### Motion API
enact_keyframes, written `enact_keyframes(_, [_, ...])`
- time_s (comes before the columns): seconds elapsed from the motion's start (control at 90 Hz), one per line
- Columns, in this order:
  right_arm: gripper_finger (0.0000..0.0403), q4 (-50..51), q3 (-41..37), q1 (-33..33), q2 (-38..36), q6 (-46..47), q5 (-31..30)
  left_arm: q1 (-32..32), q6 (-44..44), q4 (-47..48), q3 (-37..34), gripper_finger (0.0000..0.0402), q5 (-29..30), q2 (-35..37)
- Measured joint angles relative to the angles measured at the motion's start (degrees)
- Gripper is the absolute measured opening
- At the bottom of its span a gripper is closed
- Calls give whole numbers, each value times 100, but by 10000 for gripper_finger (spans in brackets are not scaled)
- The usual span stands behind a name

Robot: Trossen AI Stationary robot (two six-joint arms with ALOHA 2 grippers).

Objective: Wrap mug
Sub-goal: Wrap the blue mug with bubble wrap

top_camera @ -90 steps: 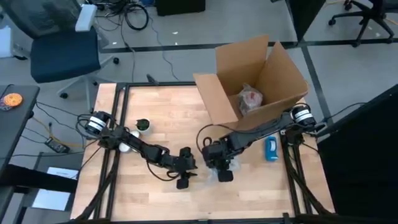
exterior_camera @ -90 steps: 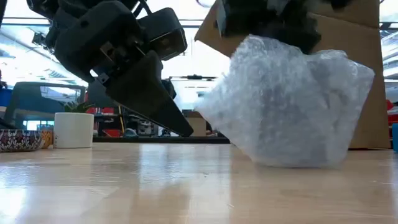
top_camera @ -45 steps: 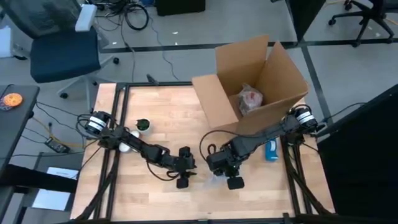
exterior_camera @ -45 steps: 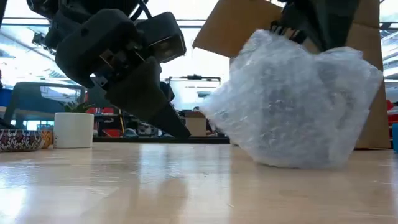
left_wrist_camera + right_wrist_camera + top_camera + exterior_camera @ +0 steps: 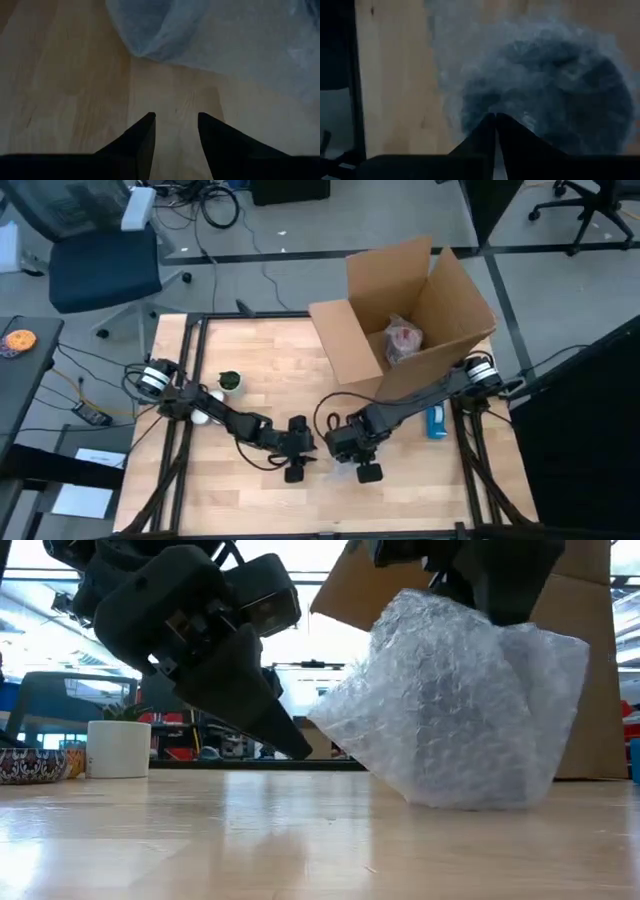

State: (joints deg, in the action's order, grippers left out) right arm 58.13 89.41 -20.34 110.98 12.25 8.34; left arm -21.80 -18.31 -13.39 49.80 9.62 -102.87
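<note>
The mug shows only as a dark round shape (image 5: 555,95) through the bubble wrap (image 5: 460,700) bundled around it. The bundle rests by its underside on the table near the middle (image 5: 345,460). My right gripper (image 5: 495,119) comes down onto the bundle's top, its fingers shut together. My left gripper (image 5: 176,119) stands open just left of the bundle, fingertips low over the wood. The wrap's edge (image 5: 165,47) lies a little beyond them, untouched. My right gripper has its shut fingertips on the bubble wrap at the bundle's top (image 5: 492,107), coming from above and pointing down. Whether a fold of wrap is caught between the tips or only pressed under them, I cannot tell. The bundle stands on the table.
An open cardboard box (image 5: 410,310) with a wrapped item (image 5: 403,340) inside stands at the far right. A blue object (image 5: 436,418) lies by the right arm. A small white pot with a plant (image 5: 228,382) and a patterned bowl (image 5: 25,765) sit at the left.
My right gripper has swung toward the table's near right and then back toward the left, staying shut on top of the bundle. The wrapped bundle has shifted right and back left with it, its underside staying on the table.
</note>
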Motion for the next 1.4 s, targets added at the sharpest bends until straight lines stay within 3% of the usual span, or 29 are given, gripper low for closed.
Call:
enact_keyframes(0.811, [0, -305, 16, 133, 456, -529, -259, 0, 1, 2, 0, 131, 1, 0])
enact_keyframes(1.178, [0, 1544, 1254, -42, 252, -264, -1292, 0, 2, 4, 0, 131, 1, 0])
enact_keyframes(1.4, [0, 1326, 1641, -168, 243, -321, -1342, 0, 2, 4, 0, 131, 1, 0])
